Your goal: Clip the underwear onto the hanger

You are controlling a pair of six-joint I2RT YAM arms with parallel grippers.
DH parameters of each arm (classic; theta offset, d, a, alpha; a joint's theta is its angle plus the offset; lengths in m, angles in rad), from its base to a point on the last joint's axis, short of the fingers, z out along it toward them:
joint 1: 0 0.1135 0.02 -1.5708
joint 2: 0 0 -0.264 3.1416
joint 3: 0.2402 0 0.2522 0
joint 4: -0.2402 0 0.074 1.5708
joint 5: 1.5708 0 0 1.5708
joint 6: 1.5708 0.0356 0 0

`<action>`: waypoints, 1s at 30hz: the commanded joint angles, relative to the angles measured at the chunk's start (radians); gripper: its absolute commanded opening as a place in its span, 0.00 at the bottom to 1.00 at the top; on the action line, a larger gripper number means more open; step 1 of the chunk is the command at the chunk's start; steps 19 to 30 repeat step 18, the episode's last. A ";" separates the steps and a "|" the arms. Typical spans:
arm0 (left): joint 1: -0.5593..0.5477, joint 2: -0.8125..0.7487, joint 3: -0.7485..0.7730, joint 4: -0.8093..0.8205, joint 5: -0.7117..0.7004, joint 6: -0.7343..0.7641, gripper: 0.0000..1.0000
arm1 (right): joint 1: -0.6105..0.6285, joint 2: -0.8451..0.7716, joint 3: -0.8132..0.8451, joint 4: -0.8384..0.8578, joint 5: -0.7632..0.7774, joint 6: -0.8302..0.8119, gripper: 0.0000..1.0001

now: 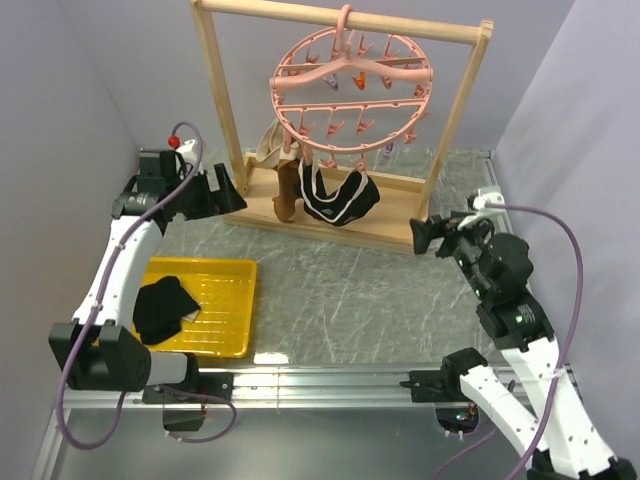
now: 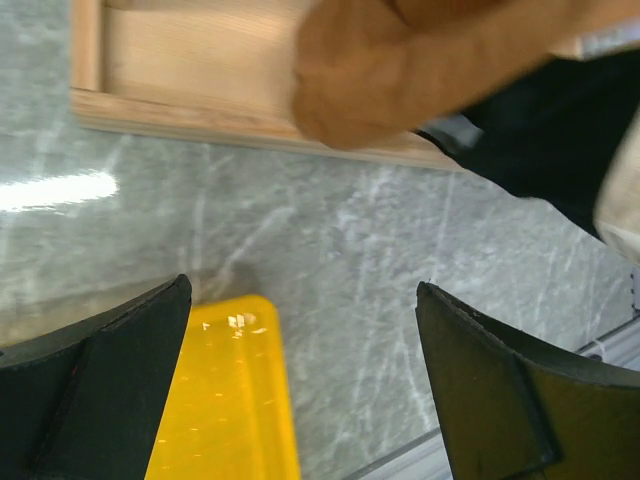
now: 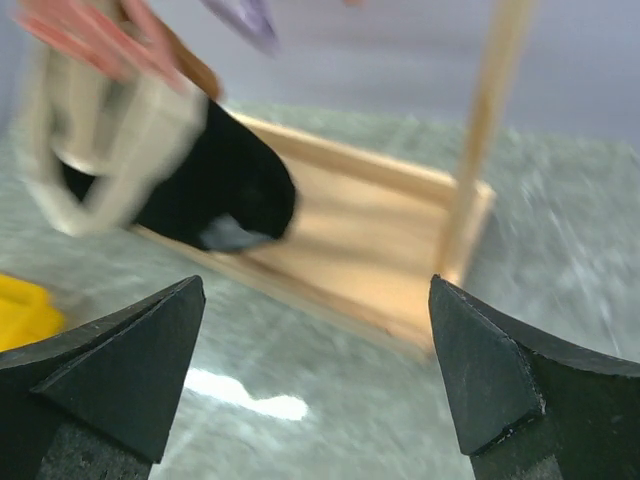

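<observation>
Writing: none legible. One small pale patch [image 3: 226,234] on the underwear [image 1: 338,198] is too blurred for me to read.

Arms, two.
- My left arm stretches forward along the left wall and its wrist turns in toward the wooden frame [image 1: 225,95]. My left gripper [image 2: 305,385] hangs near the frame's left foot. Its fingers are spread wide, with nothing between them but the table [image 2: 330,260] and a corner of the yellow tray [image 2: 230,400].
- My right arm is bent at the elbow, forearm rising toward the frame's right post. My right gripper [image 3: 315,370] is also spread wide and holds nothing, and it faces the frame's base board.

Hanger [image 1: 350,85], one: a pink ring hooked on the frame's top bar, with its pegs dangling.

Underwear, one: black with a beige band. It hangs under the ring's near edge, held up at two points and sagging between them above the base board.

Brown-and-cream garment [image 1: 283,180], one: it hangs just left of the underwear.

Yellow tray, one: on the table near my left base, with one crumpled black cloth [image 1: 163,305] in it.
</observation>
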 commanded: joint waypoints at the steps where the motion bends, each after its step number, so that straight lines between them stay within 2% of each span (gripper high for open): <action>1: 0.061 0.042 0.080 -0.055 0.087 0.108 0.99 | -0.068 -0.056 -0.090 -0.058 0.018 0.006 1.00; 5: 0.108 0.045 0.094 -0.068 0.037 0.171 0.99 | -0.117 -0.084 -0.172 -0.067 -0.012 0.014 1.00; 9: 0.110 -0.036 -0.016 -0.037 -0.029 0.214 0.99 | -0.186 -0.066 -0.207 -0.080 -0.123 0.033 1.00; 13: 0.108 -0.085 -0.116 -0.020 -0.038 0.219 1.00 | -0.205 -0.061 -0.216 -0.073 -0.166 0.049 1.00; 30: 0.110 -0.103 -0.119 0.004 -0.041 0.200 1.00 | -0.214 -0.067 -0.218 -0.069 -0.172 0.053 1.00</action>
